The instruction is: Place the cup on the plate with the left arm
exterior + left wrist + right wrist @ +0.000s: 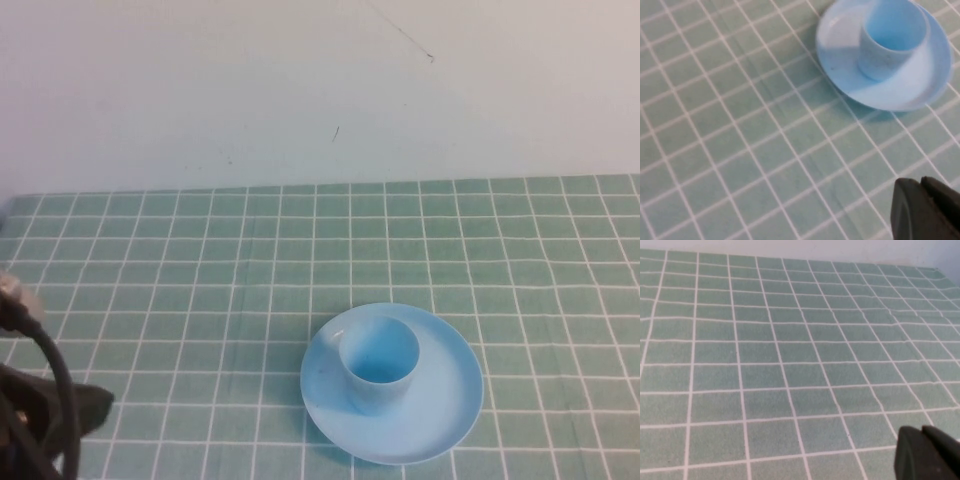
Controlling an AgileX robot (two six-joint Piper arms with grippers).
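Left gripper (pixel 926 210): only a black finger tip shows at the corner of the left wrist view, holding nothing, well clear of the plate; can't tell if the fingers are apart or together. In the high view the left arm (pixel 45 405) sits at the near-left table edge with its black cable (pixel 58 385) looped over it, well apart from the dishes. Right gripper (pixel 927 455): same story, one dark finger tip over bare tablecloth (pixel 790 340), state not readable, nothing near it; the arm isn't in the high view at all. Cup (pixel 378 360) stands upright on the plate (pixel 450 400), mouth up, empty, near the plate's middle, slightly to the left, base well inside the rim. Plate sits flat on the green checked cloth, near-centre of the table. Placement looks done to me, so risk from here is mostly self-inflicted. 1) Any further left-arm travel toward the plate: a swing of the gripper or the cable could clip the cup, it's light plastic and would tip or skate off. 2) Cup is slightly off-centre, so a nudge to the plate could walk it up onto the raised rim and leave it tilted. 3) Cable drag on the cloth could tug the plate with it. Safest call: keep both arms parked away.
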